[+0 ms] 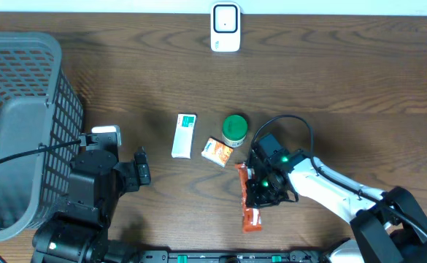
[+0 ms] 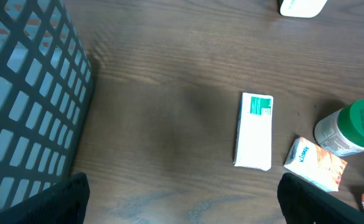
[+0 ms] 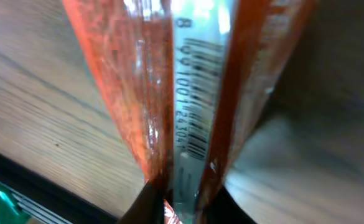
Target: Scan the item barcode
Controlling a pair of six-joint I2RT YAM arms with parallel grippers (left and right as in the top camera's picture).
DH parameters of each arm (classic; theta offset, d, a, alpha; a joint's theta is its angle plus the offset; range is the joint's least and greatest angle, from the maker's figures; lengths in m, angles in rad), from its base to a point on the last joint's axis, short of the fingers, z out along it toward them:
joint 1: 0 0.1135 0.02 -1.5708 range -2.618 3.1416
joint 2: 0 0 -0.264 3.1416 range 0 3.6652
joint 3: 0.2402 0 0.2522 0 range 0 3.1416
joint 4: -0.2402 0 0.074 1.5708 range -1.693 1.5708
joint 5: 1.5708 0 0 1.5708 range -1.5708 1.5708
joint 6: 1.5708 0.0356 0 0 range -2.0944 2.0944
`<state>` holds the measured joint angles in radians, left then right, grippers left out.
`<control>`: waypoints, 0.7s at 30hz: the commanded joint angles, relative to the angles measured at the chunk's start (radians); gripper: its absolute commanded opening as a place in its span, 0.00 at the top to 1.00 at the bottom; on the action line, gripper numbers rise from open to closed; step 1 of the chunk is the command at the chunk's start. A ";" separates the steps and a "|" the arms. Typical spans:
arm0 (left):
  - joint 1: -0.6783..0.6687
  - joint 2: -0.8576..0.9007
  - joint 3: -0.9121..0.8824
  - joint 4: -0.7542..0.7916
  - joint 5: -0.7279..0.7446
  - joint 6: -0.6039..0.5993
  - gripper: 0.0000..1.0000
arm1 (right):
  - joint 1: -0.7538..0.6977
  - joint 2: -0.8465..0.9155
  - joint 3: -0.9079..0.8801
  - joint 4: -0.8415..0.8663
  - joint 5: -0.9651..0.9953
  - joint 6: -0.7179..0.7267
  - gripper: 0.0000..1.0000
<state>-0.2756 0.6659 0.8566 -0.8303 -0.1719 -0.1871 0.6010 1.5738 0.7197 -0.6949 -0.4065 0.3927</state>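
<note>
Where the right arm reaches in from the table's lower-right corner, the right gripper [image 1: 260, 187] sits against the orange packet [image 1: 249, 212], the first entry below.

1. Orange packet: long, narrow and glossy, low and centre-right in the overhead view, running lengthwise toward the near edge. The gripper meets its upper half from the right, and the lower end projects past the fingers. Whether it rests on the table [image 1: 330, 80] or is lifted off it cannot be told. In the right wrist view the packet fills the frame, its barcode [image 3: 191, 99] on a pale central strip facing the camera. Its end narrows into the gap between the two dark fingers [image 3: 141, 208] — jaws pressed in, pinching the packet.

2. Scanner [image 1: 225, 28]: white, at the far edge, centre, well apart from the packet.

3. Left gripper [image 1: 141, 166]: spread wide, nothing between the fingers, beside the basket [image 1: 31, 66] at lower left.

4. Loose stock between the two grippers — white-and-green box [image 1: 185, 136], green-lidded jar [image 1: 234, 128], and small orange-and-white box [image 1: 217, 152], the last near the packet's upper end.
</note>
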 commanded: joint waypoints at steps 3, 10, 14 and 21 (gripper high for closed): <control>0.002 -0.001 0.005 0.000 -0.016 -0.006 0.04 | 0.010 -0.084 0.100 -0.039 0.072 -0.136 0.90; 0.002 -0.001 0.005 0.000 -0.016 -0.006 0.04 | 0.010 -0.135 0.225 -0.159 -0.013 -0.383 0.97; 0.002 -0.001 0.005 0.000 -0.016 -0.006 0.04 | 0.010 -0.135 0.229 -0.192 -0.013 -0.361 0.83; 0.002 -0.001 0.005 0.000 -0.016 -0.006 0.04 | 0.010 -0.135 0.227 -0.227 0.052 -0.050 0.01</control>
<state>-0.2756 0.6659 0.8566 -0.8299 -0.1719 -0.1871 0.6010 1.4441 0.9398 -0.9043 -0.3939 0.1665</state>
